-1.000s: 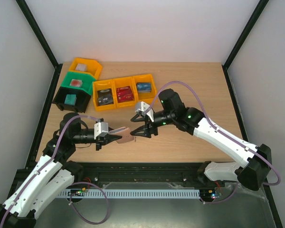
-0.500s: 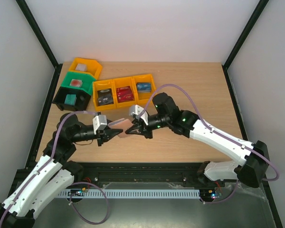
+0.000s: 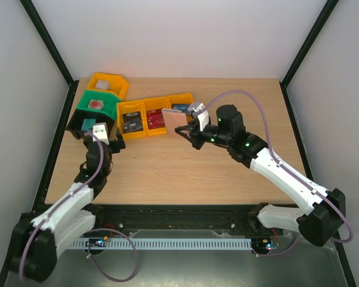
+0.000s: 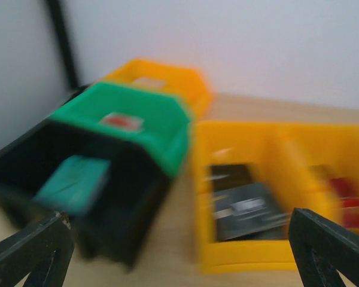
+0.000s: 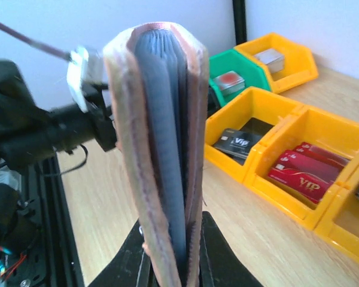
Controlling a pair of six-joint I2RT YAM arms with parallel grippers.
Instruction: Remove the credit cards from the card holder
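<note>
Left arm (image 3: 78,191) retreated; right jaws pinch folded tan, blue-lined card holder (image 5: 161,149).

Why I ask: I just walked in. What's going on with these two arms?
The right gripper is clamped on the card holder, holding it upright and mostly folded above the table, beside the row of yellow bins. The left gripper is open and empty, hovering by the black bin and green bin. A black card and red cards lie in the yellow bins.

Six bins (image 3: 132,133), one card holder (image 3: 175,121), two arms (image 3: 287,176)
</note>
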